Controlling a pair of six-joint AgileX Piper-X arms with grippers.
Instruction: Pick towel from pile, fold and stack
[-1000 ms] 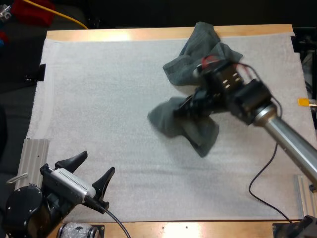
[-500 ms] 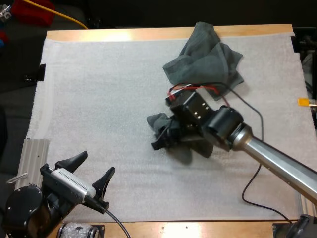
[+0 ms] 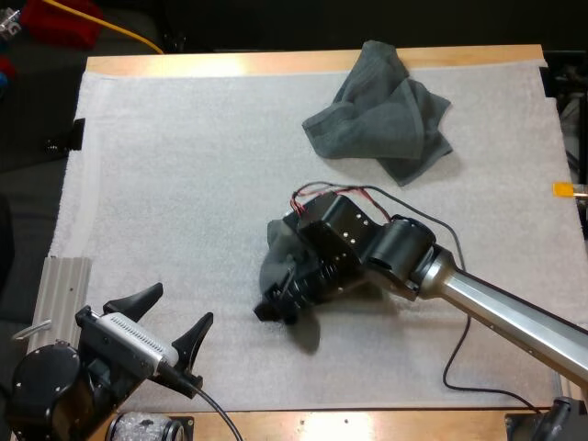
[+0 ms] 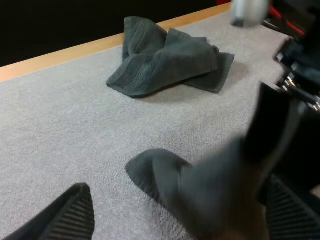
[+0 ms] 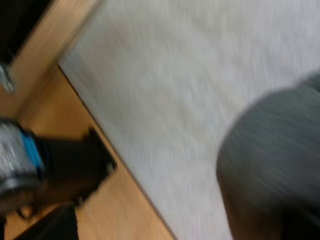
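On the white mat (image 3: 165, 184), the right gripper (image 3: 283, 301) has opened over one towel (image 3: 274, 257) mid-table, well apart from the crumpled pile (image 3: 381, 119) (room for folding, I judge); the left gripper (image 3: 177, 308) stands open.

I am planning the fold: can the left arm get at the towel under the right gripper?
Probably yes. The left gripper stands open, with only bare mat between it and that towel. The right gripper lies over much of it; only the edge toward the left arm looks free.
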